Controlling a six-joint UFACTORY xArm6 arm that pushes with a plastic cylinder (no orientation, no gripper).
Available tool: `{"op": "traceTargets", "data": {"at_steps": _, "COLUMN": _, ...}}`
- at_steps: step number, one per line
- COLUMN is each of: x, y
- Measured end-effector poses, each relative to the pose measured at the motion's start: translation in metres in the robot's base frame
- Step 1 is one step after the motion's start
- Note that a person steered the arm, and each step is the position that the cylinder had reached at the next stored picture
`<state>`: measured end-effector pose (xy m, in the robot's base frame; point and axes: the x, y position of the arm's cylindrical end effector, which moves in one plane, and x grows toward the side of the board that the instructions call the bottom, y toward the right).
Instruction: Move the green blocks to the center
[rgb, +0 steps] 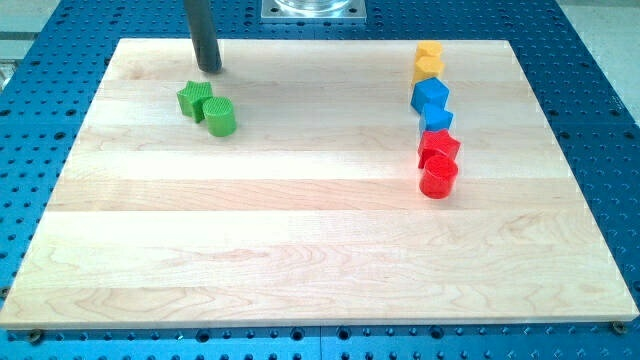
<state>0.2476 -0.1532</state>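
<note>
We see my tip (209, 70) resting on the wooden board (300, 240) near the view's top-left corner. It's a plain dark rod w/ no jaws, so nothing opens or shuts & it has hold of nothing.

Both green blocks sit just below the tip, toward the view's bottom. The green star-ish block (194, 99) is closest, slightly to the view's left of the tip, w/ a small gap between them, not touching. The green cylinder (220, 116) is touching the star-ish one on its lower right, a bit further from the tip.

Both greens are in the board's upper-left area, well apart from the centre.

On the view's right, a column runs top to bottom: two yellow blocks (429, 62), two blue blocks (430, 96) (437, 120), red block (439, 148), red cylinder (438, 179). All are well apart from the tip.
</note>
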Motion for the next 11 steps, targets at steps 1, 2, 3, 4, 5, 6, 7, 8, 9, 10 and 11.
{"op": "traceTargets", "data": {"at_steps": 1, "x": 0.000, "y": -0.003}}
{"op": "traceTargets", "data": {"at_steps": 2, "x": 0.000, "y": -0.009}}
{"op": "traceTargets", "data": {"at_steps": 3, "x": 0.000, "y": -0.016}}
{"op": "traceTargets", "data": {"at_steps": 4, "x": 0.000, "y": -0.022}}
{"op": "traceTargets", "data": {"at_steps": 5, "x": 0.000, "y": -0.027}}
{"op": "traceTargets", "data": {"at_steps": 6, "x": 0.000, "y": -0.036}}
{"op": "traceTargets", "data": {"at_steps": 7, "x": 0.017, "y": -0.049}}
{"op": "traceTargets", "data": {"at_steps": 8, "x": 0.074, "y": -0.046}}
{"op": "traceTargets", "data": {"at_steps": 9, "x": 0.102, "y": -0.050}}
{"op": "traceTargets", "data": {"at_steps": 10, "x": 0.133, "y": -0.052}}
{"op": "traceTargets", "data": {"at_steps": 11, "x": 0.075, "y": -0.050}}
